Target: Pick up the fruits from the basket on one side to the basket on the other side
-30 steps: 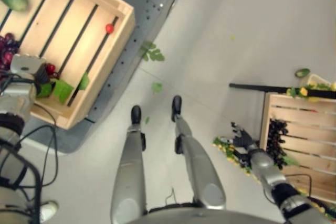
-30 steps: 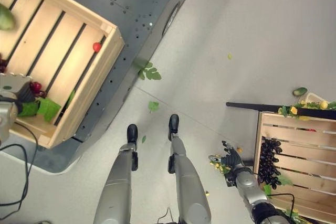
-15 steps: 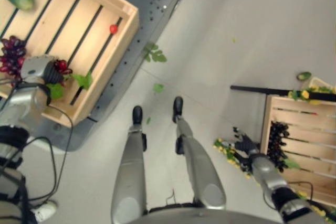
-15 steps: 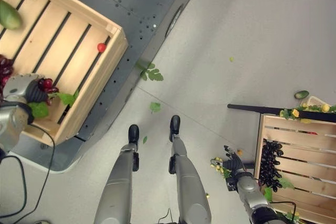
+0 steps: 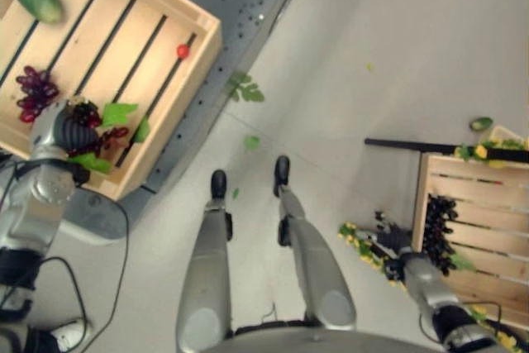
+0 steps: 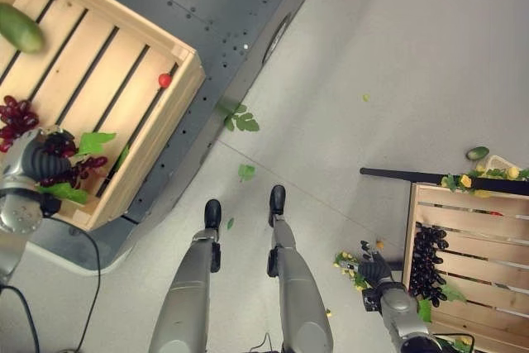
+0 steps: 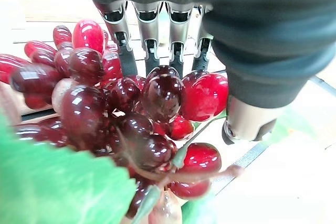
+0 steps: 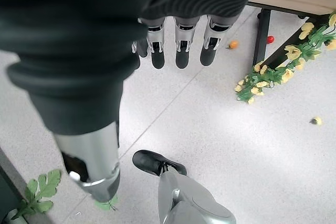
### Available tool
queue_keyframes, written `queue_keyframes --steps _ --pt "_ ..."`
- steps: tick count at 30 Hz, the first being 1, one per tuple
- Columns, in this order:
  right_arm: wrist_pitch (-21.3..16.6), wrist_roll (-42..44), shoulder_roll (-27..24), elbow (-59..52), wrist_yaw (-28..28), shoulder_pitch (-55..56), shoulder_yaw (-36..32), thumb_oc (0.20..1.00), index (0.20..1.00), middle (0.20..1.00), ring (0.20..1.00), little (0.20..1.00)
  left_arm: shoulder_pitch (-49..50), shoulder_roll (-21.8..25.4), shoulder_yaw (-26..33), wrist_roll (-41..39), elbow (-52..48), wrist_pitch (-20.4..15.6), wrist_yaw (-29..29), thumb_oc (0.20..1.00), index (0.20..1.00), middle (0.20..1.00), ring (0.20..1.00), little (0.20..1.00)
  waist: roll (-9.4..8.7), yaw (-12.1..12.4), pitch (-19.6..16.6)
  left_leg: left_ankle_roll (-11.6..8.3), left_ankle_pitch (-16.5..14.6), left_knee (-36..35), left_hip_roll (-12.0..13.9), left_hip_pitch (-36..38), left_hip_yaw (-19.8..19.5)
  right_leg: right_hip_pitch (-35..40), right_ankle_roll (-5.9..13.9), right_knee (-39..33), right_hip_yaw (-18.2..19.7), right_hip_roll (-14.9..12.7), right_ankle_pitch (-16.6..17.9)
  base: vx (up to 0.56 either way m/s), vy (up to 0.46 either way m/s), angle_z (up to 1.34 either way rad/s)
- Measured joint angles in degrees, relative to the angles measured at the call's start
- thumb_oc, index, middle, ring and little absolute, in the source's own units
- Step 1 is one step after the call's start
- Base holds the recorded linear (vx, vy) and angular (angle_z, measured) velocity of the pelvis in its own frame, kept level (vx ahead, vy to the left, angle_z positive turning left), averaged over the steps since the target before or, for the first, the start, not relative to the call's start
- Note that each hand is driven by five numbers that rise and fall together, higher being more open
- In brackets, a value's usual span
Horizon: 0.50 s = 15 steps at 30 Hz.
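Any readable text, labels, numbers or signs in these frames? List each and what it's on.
None: no readable text in any view.
The left wooden crate, right wooden crate, red grape bunch in the left robot hand, and the empty right robot hand carry no visible print.
The grey platform shows only small light dots, not characters.

We see glossy, smooth red grapes (image 7: 131,114) against the left hand (image 7: 157,35), its fingers silvery metal, its cover matt ribbed cloth; the crate (image 5: 165,97) is pale bare wood, the floor (image 8: 252,145) speckled matt.
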Motion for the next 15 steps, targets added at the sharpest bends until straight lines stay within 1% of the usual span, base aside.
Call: queue_keyframes --steps 3,7,8,11,12,15 --pt "0.06 -0.22 -0.01 0.66 0.12 0.06 -0.08 1.0 1.0 1.0 1.0 1.0 2.3 -1.79 2.02 -4.25 -2.18 -1.19 -0.39 0.2 0.2 0.2 0.2 0.2 0.09 0.25 0.05 0.06 0.07 -0.77 -0.07 1.53 0.26 1.07 0.16 -0.03 0.19 -0.16 -0.27 0.0 -0.002 -0.01" --pt "0.28 -0.24 -0.04 2.24 0.18 0.19 -0.66 1.0 1.0 1.0 1.0 1.0 3.75 -2.59 2.17 -7.17 -4.41 -2.4 -1.38 0.2 0.2 0.2 0.2 0.2 0.82 1.43 0.41 0.04 0.07 -0.99 -0.06 2.13 0.39 1.57 0.39 -0.02 0.29 -0.15 -0.64 0.0 -0.002 -0.01" --pt "0.28 -0.24 -0.03 2.27 0.21 0.18 -0.7 1.0 1.0 1.0 1.0 1.0 3.99 -2.66 2.21 -7.48 -4.42 -2.58 -1.39 0.2 0.2 0.2 0.2 0.2 0.93 1.46 0.46 0.05 0.08 -1.03 -0.08 2.16 0.39 1.59 0.38 -0.02 0.3 -0.17 -0.63 0.0 0.0 0.0" --pt "0.3 -0.25 -0.01 2.79 0.33 0.16 -0.73 1.0 1.0 1.0 1.0 1.0 4.43 -4.39 2.6 -12.99 -5.0 -3.62 -1.73 0.2 0.2 0.2 0.2 0.2 1.02 1.46 0.51 0.18 0.18 -1.48 -0.21 2.75 0.63 1.94 0.2 -0.02 0.31 -0.36 -0.46 0.0 0.0 0.0" --pt "0.31 -0.25 -0.02 2.96 0.36 0.16 -0.73 1.0 1.0 1.0 1.0 1.0 4.56 -4.62 2.6 -13.27 -5.23 -3.77 -1.82 0.2 0.2 0.2 0.2 0.2 1.02 1.46 0.51 0.2 0.19 -1.61 -0.22 3.03 0.7 2.11 0.2 -0.02 0.32 -0.39 -0.47 0.0 0.0 0.0" --pt "0.31 -0.25 -0.02 3.03 0.53 0.16 -0.73 1.0 1.0 1.0 1.0 1.0 4.97 -5.16 2.68 -17.47 -6.59 -4.61 -2.34 0.2 0.2 0.2 0.2 0.2 1.19 1.47 0.62 0.21 0.19 -1.8 -0.22 3.74 0.8 2.68 0.21 -0.03 0.4 -0.41 -0.47 0.0 0.0 0.0"
